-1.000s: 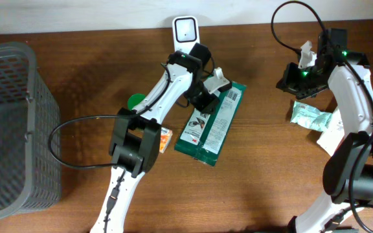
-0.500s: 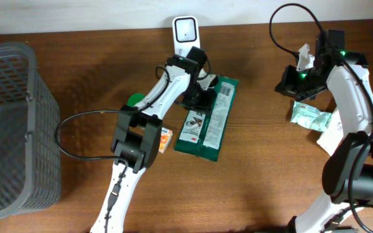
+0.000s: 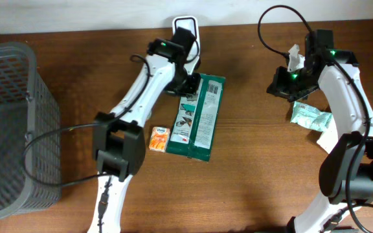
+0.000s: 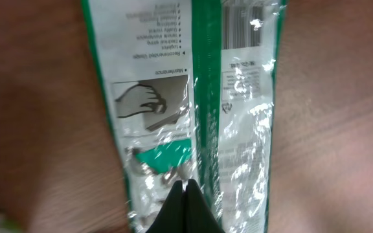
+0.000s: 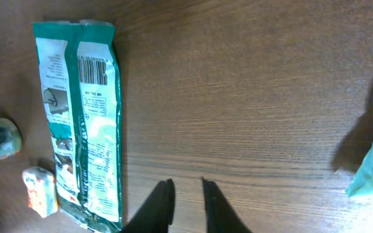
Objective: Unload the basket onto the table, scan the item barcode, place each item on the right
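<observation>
On the tabletop, the green packet is lying barcode-up below the scanner; left claw is shut and empty above it, right claw slightly parted, empty; barcode should be kept unobstructed.

Green package: top and bottom cut off by the left wrist frame; print blurred, partly readable. White scanner: lower part hidden behind the left arm, upper centre overhead. Grey basket: cropped at left edge overhead.

dark wood table, white wall strip along far edge, even light.
</observation>
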Robot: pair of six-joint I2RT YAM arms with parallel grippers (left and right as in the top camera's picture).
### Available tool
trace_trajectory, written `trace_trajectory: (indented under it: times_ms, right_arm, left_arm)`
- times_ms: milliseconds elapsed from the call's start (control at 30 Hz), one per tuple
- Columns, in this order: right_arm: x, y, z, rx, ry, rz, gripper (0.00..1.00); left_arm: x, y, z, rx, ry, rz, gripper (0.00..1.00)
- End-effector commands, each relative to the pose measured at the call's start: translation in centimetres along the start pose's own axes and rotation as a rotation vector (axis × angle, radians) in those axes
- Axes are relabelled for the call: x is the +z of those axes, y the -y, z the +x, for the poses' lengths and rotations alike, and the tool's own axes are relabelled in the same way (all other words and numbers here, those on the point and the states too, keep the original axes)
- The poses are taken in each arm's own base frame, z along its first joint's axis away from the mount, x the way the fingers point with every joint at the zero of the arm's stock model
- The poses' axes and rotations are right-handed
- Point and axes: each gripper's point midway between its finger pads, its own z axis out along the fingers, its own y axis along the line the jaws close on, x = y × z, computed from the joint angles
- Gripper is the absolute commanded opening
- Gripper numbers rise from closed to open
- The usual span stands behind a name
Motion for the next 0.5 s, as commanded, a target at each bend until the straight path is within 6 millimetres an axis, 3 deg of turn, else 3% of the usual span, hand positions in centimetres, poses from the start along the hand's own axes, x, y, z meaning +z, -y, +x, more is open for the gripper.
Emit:
trace_trajectory:
  times_ms: [0,167,300,467]
  right_arm:
    - [2.6,-1.4,2.4,-0.014,-0.072,-0.072,0.17]
    - [6.8,-3.8,5.4,-0.009,-0.112,-0.221,0.17]
    - [7.7,-4.7,5.6,-0.009,-0.109,-0.229,0.17]
    - [8.2,-5.6,5.7,-0.013,-0.107,-0.232,0.17]
  left_arm:
    - [0.1,-1.1,0.9,0.197,-0.026,0.001,0.00]
    - [2.7,-2.1,3.0,0.215,-0.068,0.166,0.00]
    - [4.6,-3.3,3.3,0.188,-0.036,0.231,0.00]
    - [6.5,-2.1,3.6,0.202,-0.004,0.307,0.00]
